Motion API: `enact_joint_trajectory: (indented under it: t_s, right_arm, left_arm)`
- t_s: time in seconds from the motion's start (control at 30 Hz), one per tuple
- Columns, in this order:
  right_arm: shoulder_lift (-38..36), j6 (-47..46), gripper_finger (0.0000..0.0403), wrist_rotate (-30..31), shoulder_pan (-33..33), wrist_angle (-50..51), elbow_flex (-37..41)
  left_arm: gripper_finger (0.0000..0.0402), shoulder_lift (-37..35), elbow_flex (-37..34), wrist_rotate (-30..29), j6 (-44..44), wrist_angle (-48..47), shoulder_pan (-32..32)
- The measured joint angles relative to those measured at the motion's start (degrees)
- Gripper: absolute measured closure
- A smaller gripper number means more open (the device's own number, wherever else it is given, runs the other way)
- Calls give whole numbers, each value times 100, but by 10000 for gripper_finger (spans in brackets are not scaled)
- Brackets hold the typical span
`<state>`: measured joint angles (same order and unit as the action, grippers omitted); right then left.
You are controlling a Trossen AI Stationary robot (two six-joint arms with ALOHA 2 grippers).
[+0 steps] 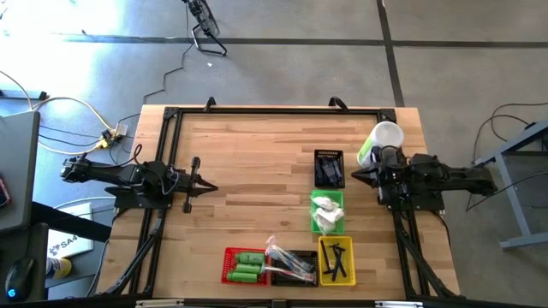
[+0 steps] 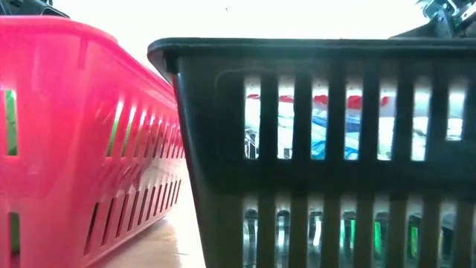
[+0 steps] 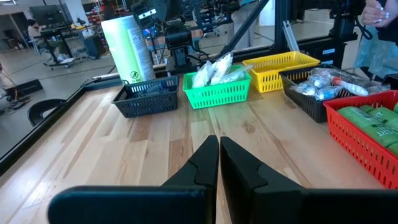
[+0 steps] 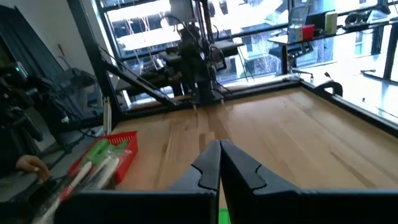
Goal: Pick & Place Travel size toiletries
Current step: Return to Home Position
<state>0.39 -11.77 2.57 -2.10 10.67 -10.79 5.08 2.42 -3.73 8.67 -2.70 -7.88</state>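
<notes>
Plastic baskets with slotted walls sit toward 5 o'clock on the wooden table [image 1: 248, 145]: round green bottles [image 1: 246, 263] in the red basket [image 1: 226, 265], clear-wrapped toothbrushes [image 1: 285, 258] in the black basket [image 1: 306, 257] beside it, black razors [image 1: 336, 259] in the yellow basket [image 1: 323, 257], and crinkly white packets [image 1: 325, 214] in the green basket [image 1: 328, 194]. Left gripper [image 1: 205, 186] at 9 o'clock and right gripper [image 1: 355, 175] at 3 o'clock are both empty, squeezed closed with no gap. From table height the red and black walls block nearly everything, so the toothbrushes show only through slots.

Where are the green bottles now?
High view: the green bottles lie inside the red basket at the bottom edge of the table, left of a black basket.
</notes>
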Motion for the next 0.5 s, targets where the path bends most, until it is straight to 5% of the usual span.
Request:
enact_joint_trajectory:
  t_s: [0.5]
  right_arm:
    - [-3, 151, 401, -15, -1, -24, 498]
  left_arm:
    - [389, 0, 0, 7, 0, 2, 0]
